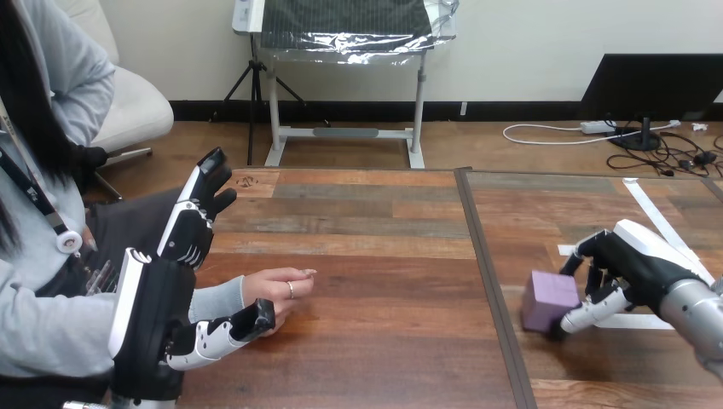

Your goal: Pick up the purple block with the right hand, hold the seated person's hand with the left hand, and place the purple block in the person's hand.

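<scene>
The purple block (548, 300) rests on the table at the right. My right hand (635, 266) comes in from the right and is shut on it: the thumb presses the block's lower right side and the curled fingers (587, 256) reach its far right corner. The person's hand (277, 288) lies on the table at the left, fingers pointing right. My left hand (158, 294) stands beside the person's wrist, its fingers (203, 200) straight and pointing away from me. Its thumb (230, 328) is in front of the wrist, held well above it and not touching it.
A dark seam (488, 264) runs front to back between the two table halves, just left of the block. White tape strips (656, 223) lie on the right half near my right hand. The person sits close against the table's left edge.
</scene>
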